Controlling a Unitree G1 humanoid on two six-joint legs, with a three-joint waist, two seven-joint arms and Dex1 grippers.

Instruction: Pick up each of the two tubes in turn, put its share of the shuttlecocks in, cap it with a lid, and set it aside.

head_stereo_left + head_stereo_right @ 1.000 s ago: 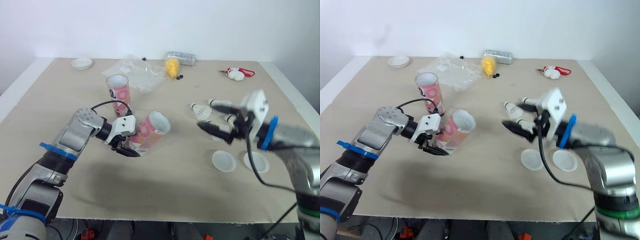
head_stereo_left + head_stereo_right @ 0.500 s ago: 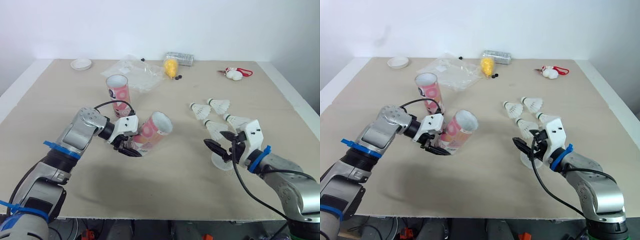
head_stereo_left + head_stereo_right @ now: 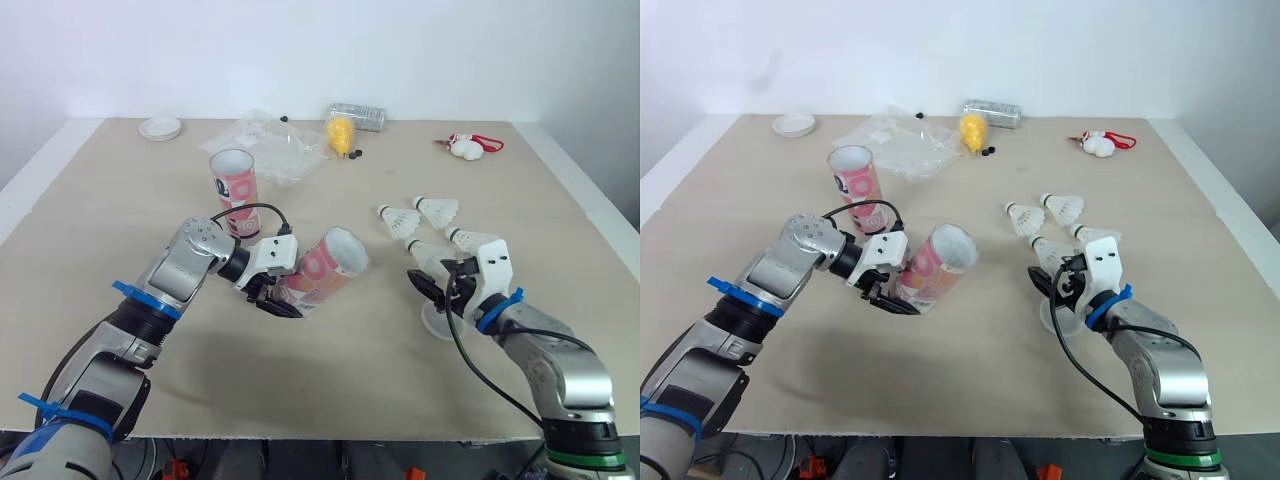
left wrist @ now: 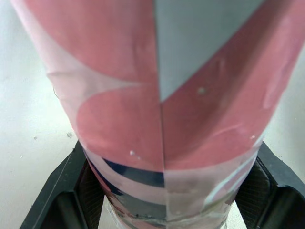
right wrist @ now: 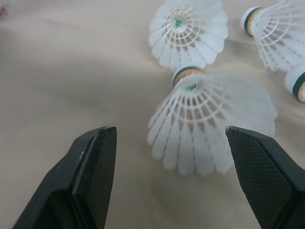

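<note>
My left gripper [image 3: 272, 293] is shut on the base of a pink and white tube [image 3: 325, 268]. The tube is tilted over the table with its open mouth facing right. In the left wrist view the tube [image 4: 162, 95] is clamped between the black fingers [image 4: 62, 191]. A second pink tube [image 3: 236, 180] stands upright behind it. Several white shuttlecocks [image 3: 400, 220] lie at centre right. My right gripper [image 3: 440, 283] is open, low over the nearest shuttlecock [image 5: 209, 124], which lies between and just beyond its fingers [image 5: 95, 176]. A white lid [image 3: 437, 322] lies partly under that arm.
At the back of the table lie a small white dish [image 3: 162, 127], a crumpled clear bag [image 3: 270, 145], a yellow object [image 3: 343, 133], a clear roll [image 3: 362, 116] and a white and red item [image 3: 470, 148]. The table's front edge runs close below both arms.
My left gripper has carried the tilted tube rightward toward the table's middle. My right gripper has dropped from above the shuttlecocks to table height beside the nearest one, still open.
</note>
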